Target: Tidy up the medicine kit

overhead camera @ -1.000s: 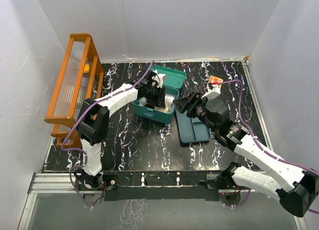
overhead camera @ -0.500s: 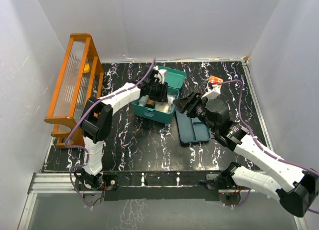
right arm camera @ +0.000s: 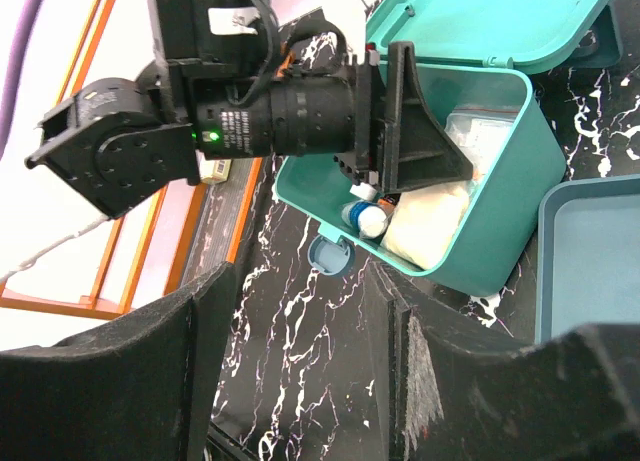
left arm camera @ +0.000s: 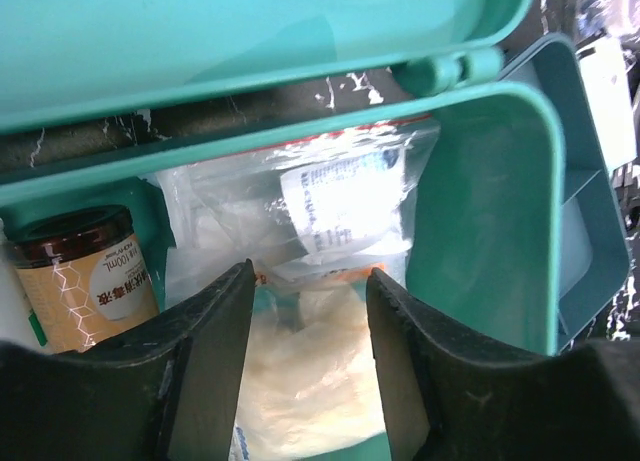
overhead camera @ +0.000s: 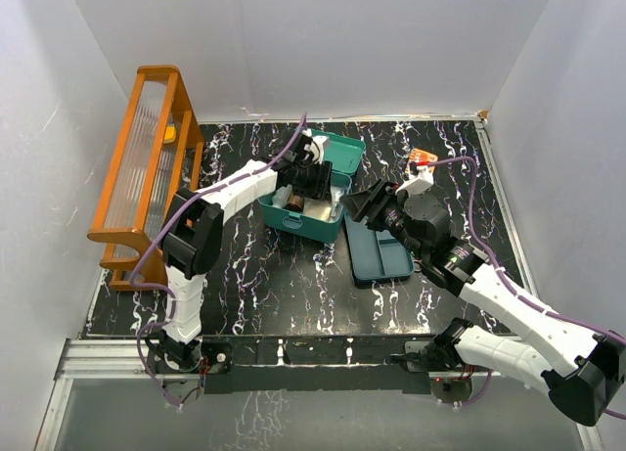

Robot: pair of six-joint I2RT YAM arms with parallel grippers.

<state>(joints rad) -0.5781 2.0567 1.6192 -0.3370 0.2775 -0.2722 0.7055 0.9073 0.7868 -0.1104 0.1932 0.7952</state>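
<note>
Directly beneath my spread, empty left gripper [left arm camera: 308,281] lies one medicine kit [left arm camera: 480,231], one brown jar [left arm camera: 85,281] leftward.

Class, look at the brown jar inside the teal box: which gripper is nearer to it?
Left. The left gripper reaches into the open medicine kit, with the brown jar just beside one finger. The right gripper hovers outside the kit, over the table.

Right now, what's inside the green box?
Inside the green box: a brown jar with a tan label, clear bags of white packets, and a pale yellow bag. Whatever lies under the bags is covered, and the left gripper blocks part of the view.
</note>
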